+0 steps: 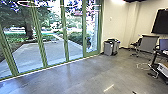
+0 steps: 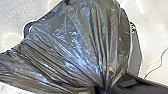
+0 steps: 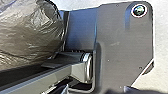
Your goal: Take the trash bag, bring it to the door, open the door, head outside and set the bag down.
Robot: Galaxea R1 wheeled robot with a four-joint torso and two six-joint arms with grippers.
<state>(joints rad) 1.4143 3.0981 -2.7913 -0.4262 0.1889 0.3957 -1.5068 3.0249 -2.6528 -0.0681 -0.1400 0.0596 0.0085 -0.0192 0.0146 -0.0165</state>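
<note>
The trash bag (image 2: 75,45) is thin, glossy dark plastic, drawn into a tight neck and fanning out from there in long, sharp pleats; a bluish sheen runs along the folds, and fine crinkles catch the light between them; the right wrist view gives it a browner, smoky grey cast, rounded and bulging, its skin wrinkled all over; the neck is gathered at the left gripper (image 2: 101,89), whose fingers appear clamped on it, though the view is soft just there; the bag's body lies in front of the robot's base plate (image 3: 117,50) as the wrist cameras see it, and whether its underside touches the floor I cannot tell; nor can I tell how the right gripper stands; in the head view a smooth grey concrete floor (image 1: 75,77) runs up to a row of tall glass panels (image 1: 51,42) in green frames; beyond the glass are a pale paved path (image 1: 30,56), green planting and a thick tree trunk (image 1: 28,22); grey waste bins (image 1: 108,48) stand near the right-hand end of the glass, by a cream wall (image 1: 116,25); further right are an office chair (image 1: 148,43), a dark wall-mounted screen (image 1: 161,22) and a loose white cable (image 1: 142,65) on the floor.
</note>
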